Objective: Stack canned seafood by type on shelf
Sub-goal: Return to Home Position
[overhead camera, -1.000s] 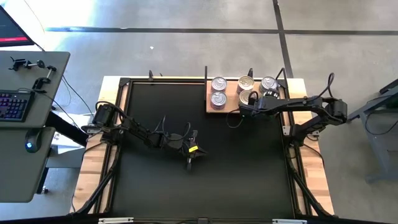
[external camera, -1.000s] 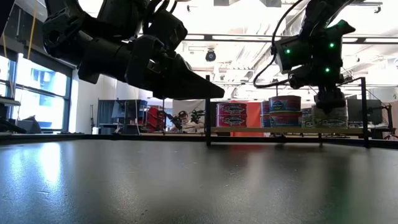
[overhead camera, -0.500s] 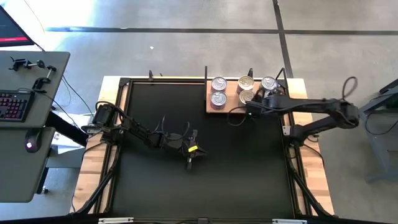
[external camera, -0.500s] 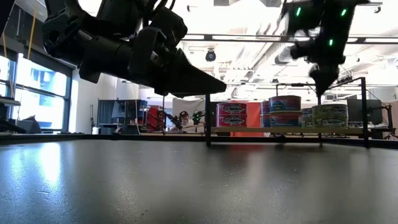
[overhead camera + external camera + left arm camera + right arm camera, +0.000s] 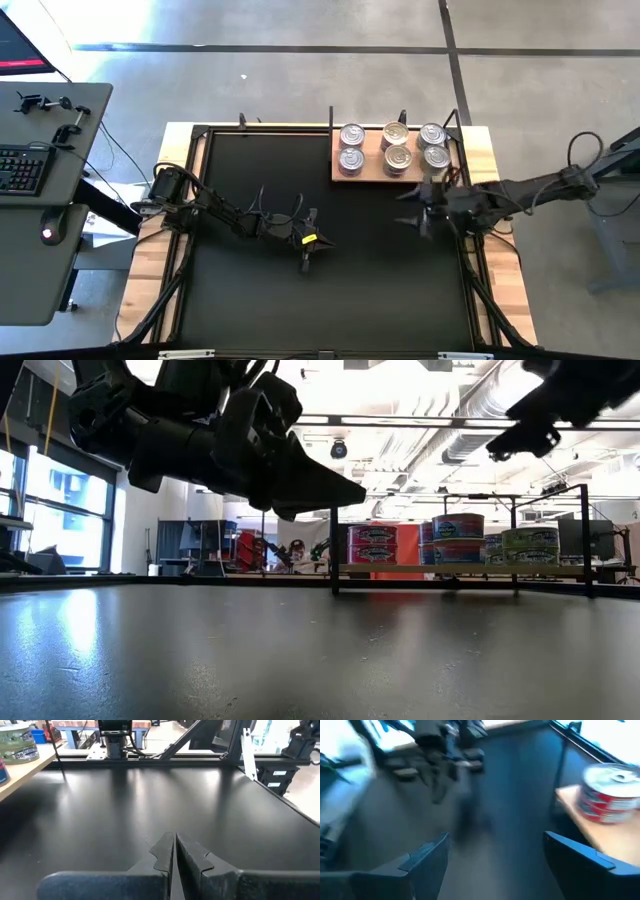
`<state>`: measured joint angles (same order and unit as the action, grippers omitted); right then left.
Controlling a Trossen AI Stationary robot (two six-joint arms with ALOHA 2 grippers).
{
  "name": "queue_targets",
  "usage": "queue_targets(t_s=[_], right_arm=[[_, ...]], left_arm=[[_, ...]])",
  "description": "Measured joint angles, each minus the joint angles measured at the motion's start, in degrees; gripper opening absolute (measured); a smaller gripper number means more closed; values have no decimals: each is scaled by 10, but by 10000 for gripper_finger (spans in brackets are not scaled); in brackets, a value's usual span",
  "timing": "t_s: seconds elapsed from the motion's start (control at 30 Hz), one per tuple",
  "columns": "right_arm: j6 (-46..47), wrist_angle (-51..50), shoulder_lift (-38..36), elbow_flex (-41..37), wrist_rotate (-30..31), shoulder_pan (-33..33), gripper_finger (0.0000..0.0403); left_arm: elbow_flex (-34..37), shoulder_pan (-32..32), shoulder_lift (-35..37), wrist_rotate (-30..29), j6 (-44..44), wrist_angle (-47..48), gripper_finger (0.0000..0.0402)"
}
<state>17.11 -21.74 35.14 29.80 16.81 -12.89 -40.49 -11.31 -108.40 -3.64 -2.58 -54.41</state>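
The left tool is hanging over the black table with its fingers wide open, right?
Not quite. The left tool does hang over the black table, but its fingers are shut, pressed together with no gap. The left wrist view shows this best. The open one is the right tool, which is off the shelf, near the table's right side.

The left arm stretches forward with the left claw [image 5: 306, 264] pinched closed; the right claw [image 5: 412, 212] hangs high, fingers spread apart.
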Motion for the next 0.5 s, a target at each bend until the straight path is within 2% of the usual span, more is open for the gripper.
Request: queue_targets(t_s=[0.17,0.5], right_arm=[[6,100,-95,-96,-1,-45,309],[-84,124,-286,-158,-11,-64,309]], left_arm=[[0,0,0,0,-13,-14,12],[0,12,0,-1,-19,-26,12]])
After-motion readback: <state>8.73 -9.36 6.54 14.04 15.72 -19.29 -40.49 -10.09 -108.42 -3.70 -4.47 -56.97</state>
